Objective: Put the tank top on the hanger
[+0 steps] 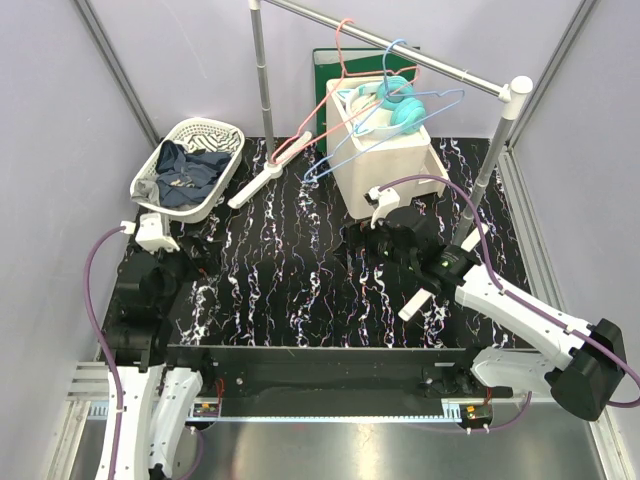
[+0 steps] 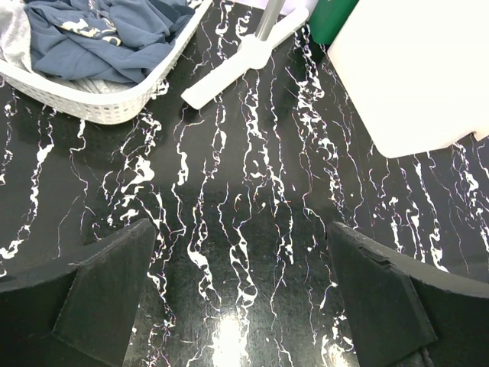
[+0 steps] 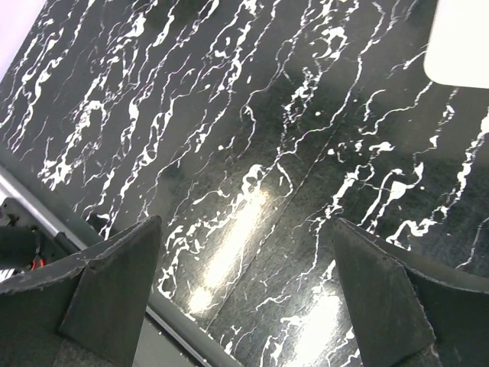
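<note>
The black table [image 1: 300, 290], veined in white like marble and glossy enough to throw back the lamps, is cut off at the edges of both wrist views. Over its far side a metal rail [image 1: 400, 45] is carried on upright poles. A white blocky box [image 1: 395, 180] is set below the rail, its contents hard to make out.

The thin light-blue triangular hanger [image 1: 445, 96] is hung on that rail by its curved hook, with part of its wire lost against the box. A pink-red wire hanger [image 1: 320, 110] is hung just beside it.

At the far left a white perforated plastic basket [image 1: 228, 165] is seen. The dark navy soft tank top [image 1: 185, 178] is crumpled inside, tangled with other cloth, and its label cannot be made out.

The left fingers [image 2: 107, 290], dark and matte, are spread wide over bare table, holding nothing. The right fingers [image 3: 114, 283] are parted likewise, empty.
</note>
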You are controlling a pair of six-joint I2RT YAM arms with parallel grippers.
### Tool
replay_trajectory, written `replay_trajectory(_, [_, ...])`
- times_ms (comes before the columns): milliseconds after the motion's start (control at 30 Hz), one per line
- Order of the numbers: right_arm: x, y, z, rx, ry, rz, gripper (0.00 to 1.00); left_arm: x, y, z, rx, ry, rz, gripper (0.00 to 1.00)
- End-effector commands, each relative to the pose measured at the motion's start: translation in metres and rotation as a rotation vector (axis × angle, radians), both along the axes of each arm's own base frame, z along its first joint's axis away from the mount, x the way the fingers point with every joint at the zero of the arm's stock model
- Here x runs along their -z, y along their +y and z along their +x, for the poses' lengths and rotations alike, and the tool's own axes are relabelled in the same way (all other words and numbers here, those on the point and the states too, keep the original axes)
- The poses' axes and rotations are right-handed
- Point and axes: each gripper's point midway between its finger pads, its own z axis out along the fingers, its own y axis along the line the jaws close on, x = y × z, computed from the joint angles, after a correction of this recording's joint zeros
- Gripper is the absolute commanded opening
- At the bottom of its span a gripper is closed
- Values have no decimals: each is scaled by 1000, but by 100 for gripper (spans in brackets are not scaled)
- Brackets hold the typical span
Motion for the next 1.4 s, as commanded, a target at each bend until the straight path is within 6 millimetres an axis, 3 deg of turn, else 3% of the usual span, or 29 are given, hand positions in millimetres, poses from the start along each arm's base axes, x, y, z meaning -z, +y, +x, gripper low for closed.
replay_trajectory(0, [-16,-4,10,47,-71,14,100,-32,7,-1,-40,-119,2,99])
replay_trajectory(233, [-15,-8,13,87,-73,28,100,-31,-1,7,9,-124,-2,99])
replay_trajectory(333, [-17,-12,13,102,-84,28,100,-34,-1,24,9,-112,9,99])
replay_trajectory(367, [-18,-13,12,102,-88,33,100,-29,3,36,-6,-69,26,99])
replay_trajectory(400, [-19,-14,11,101,-89,34,100,-42,7,43,-28,-75,39,99])
replay_trajectory(467, [-22,-17,7,97,-98,47,100,-50,25,55,-121,-48,83,99])
replay_trajectory(633, [-23,-21,3,101,-106,58,100,-70,51,118,-256,44,164,99])
replay_trajectory(667, [-20,-21,2,97,-100,54,100,-85,52,130,-265,27,168,99])
replay_trajectory(700, [-19,-21,2,98,-96,55,100,-62,54,153,-263,107,197,99])
replay_trajectory(733, [-18,-20,1,91,-93,61,100,-58,57,164,-279,133,211,99])
replay_trajectory(767, [-16,-18,0,84,-86,62,100,-69,59,177,-291,120,213,99])
replay_trajectory(800, [-16,-17,0,83,-81,72,100,-41,60,199,-293,198,234,99])
replay_trajectory(900, [-14,-13,-3,66,-65,86,100,-37,66,232,-332,216,241,98])
replay_trajectory(933, [-14,-12,-4,61,-60,88,100,-14,67,248,-337,267,258,97])
replay_trajectory(1000, [-15,-11,-7,48,-59,99,100,-16,68,266,-343,260,258,94])
replay_trajectory(1033, [-15,-11,-7,46,-60,101,100,1,67,278,-337,287,262,93])
replay_trajectory(1067, [-16,-11,-8,44,-61,104,100,-2,68,286,-342,274,261,90])
replay_trajectory(1167, [-19,-13,-9,46,-69,114,100,19,74,307,-355,300,261,81])
replay_trajectory(1367, [-22,-16,-12,47,-79,119,100,56,87,316,-397,376,276,77])
